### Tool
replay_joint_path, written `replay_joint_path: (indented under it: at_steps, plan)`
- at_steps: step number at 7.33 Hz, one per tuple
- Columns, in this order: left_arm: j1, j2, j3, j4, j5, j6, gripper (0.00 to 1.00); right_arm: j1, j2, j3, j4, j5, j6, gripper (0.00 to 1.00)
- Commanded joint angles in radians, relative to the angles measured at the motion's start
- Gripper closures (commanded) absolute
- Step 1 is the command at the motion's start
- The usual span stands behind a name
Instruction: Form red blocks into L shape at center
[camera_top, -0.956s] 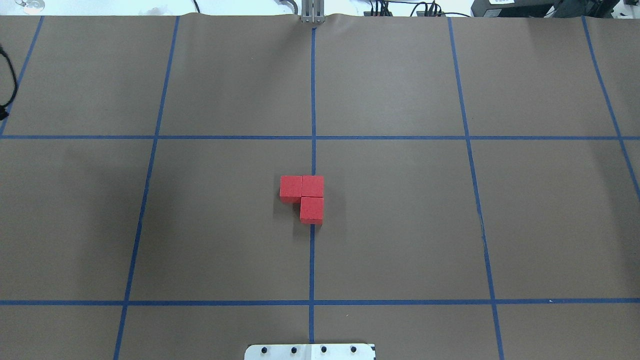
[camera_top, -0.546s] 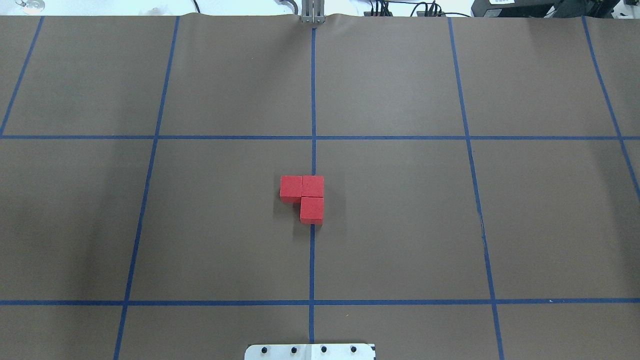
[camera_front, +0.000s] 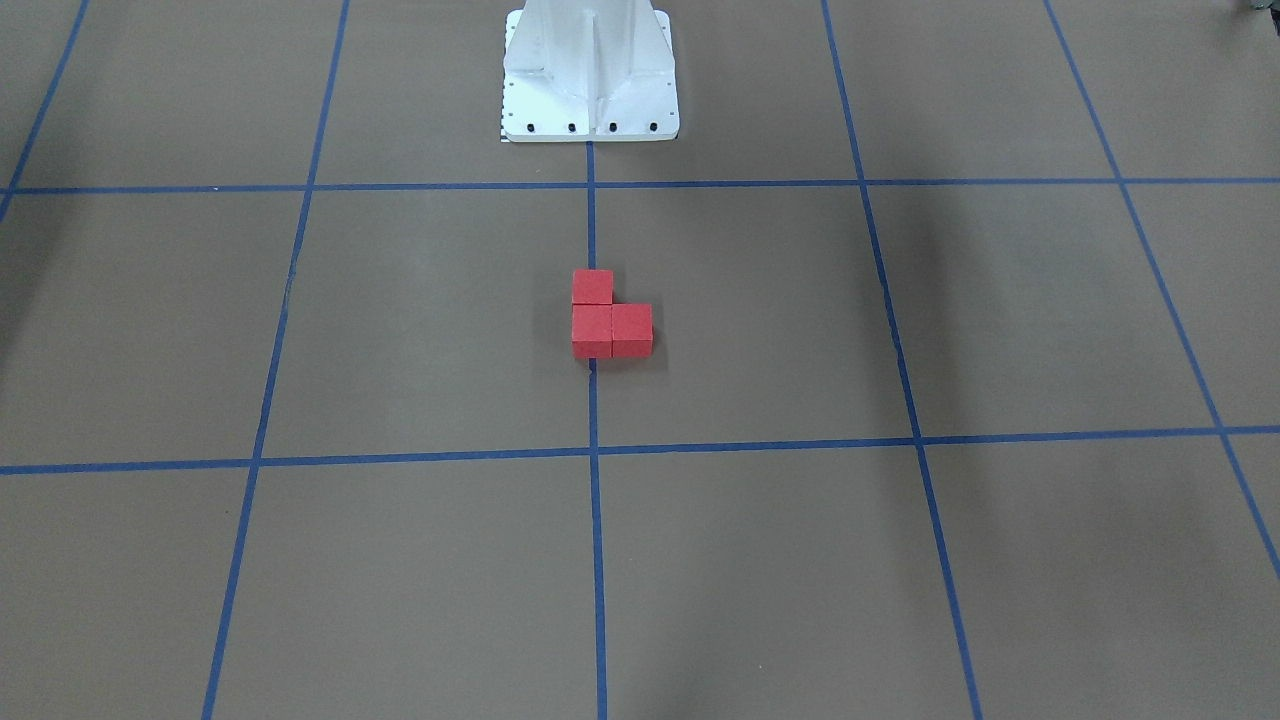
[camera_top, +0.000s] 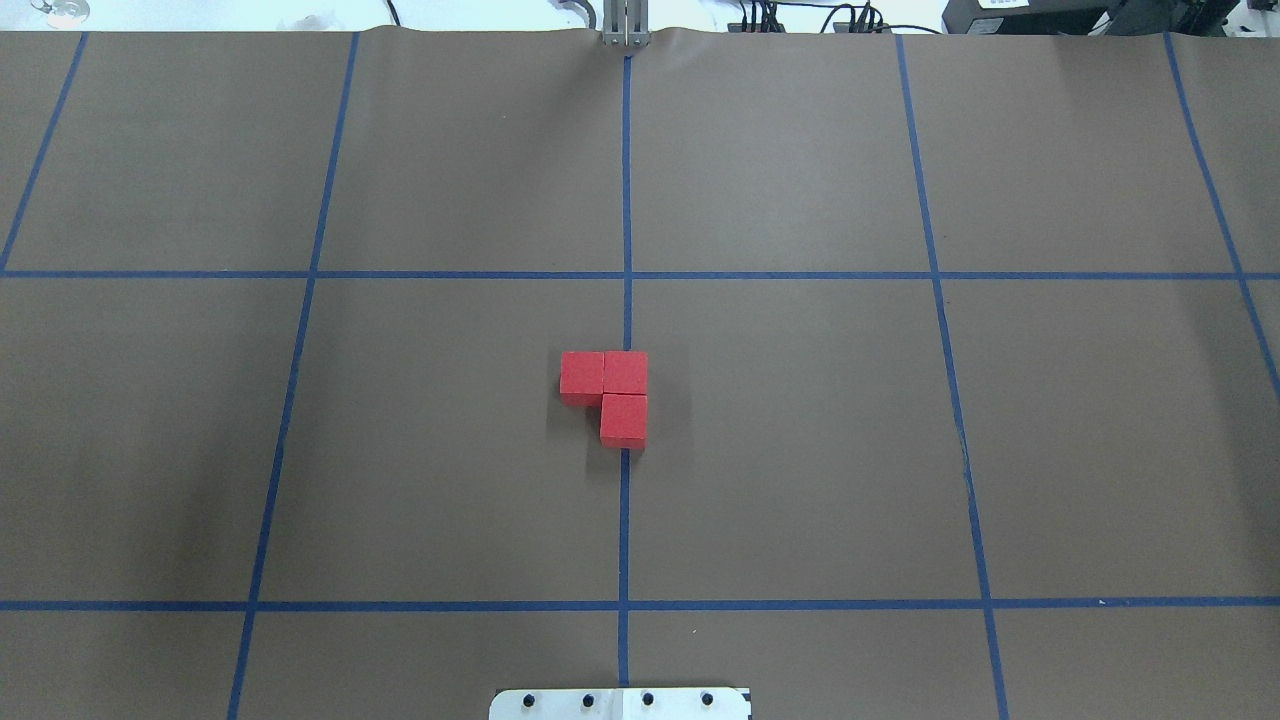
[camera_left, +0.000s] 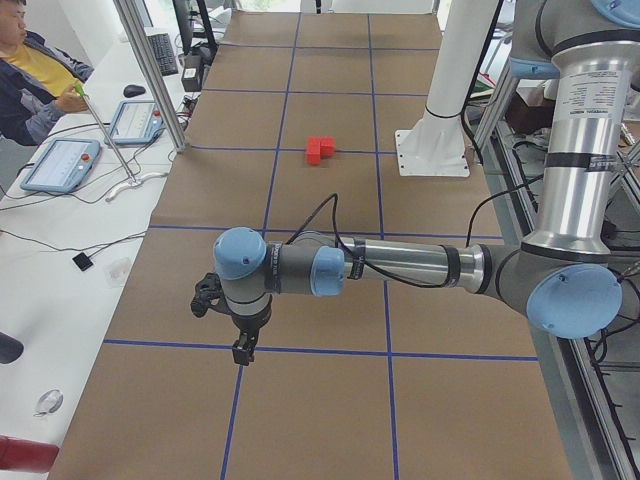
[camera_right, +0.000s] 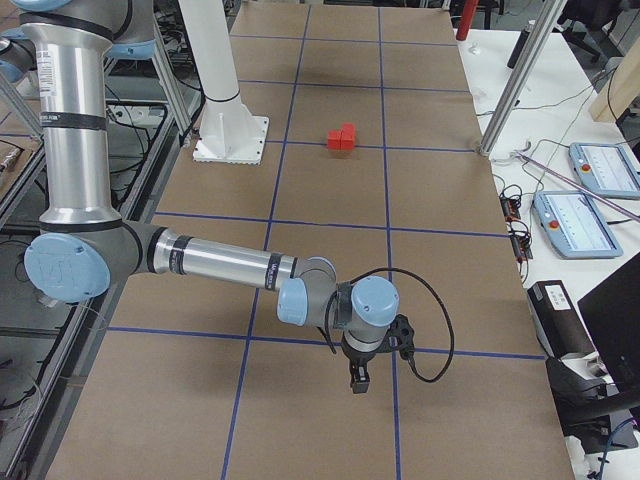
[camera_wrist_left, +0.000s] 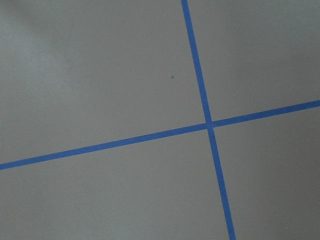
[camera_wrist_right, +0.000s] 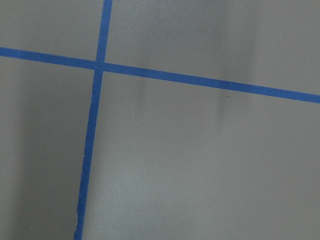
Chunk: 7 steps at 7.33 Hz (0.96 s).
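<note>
The red blocks (camera_top: 625, 375), joined at 9 and 6 o'clock, seem light and stiff, easy to pinch by flat sides; I cannot tell how the left gripper (camera_left: 241, 350) or right gripper (camera_right: 359, 379) fingers stand.

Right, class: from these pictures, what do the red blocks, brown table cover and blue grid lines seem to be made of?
Red blocks: matte, faintly grainy faces, sharp edges; probably painted wood or dense foam.
Brown table cover: dull, glare-free, rippled at its far edge; likely paper.
Blue grid lines: thin flat strips, slightly uneven; apparently tape.
</note>
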Motion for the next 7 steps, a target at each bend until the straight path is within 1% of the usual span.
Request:
replay_joint_path:
  at_steps: [1,2,4,6,7]
  plan:
    - [0.004,0.063,-0.064,0.013,-0.002,0.002,0.00,0.028,0.002,0.009,-0.003,0.007,0.000,0.00]
    - [0.005,0.063,-0.058,0.012,-0.002,0.004,0.00,0.045,0.005,0.015,-0.007,0.008,0.000,0.00]
    - [0.005,0.063,-0.060,0.010,-0.003,0.005,0.00,0.089,-0.013,0.067,-0.030,0.010,0.000,0.00]
    - [0.005,0.065,-0.058,0.008,-0.003,0.005,0.00,0.088,-0.013,0.185,-0.172,-0.002,0.002,0.00]
    - [0.005,0.065,-0.058,0.008,-0.003,0.005,0.00,0.086,-0.024,0.187,-0.173,-0.019,0.000,0.00]
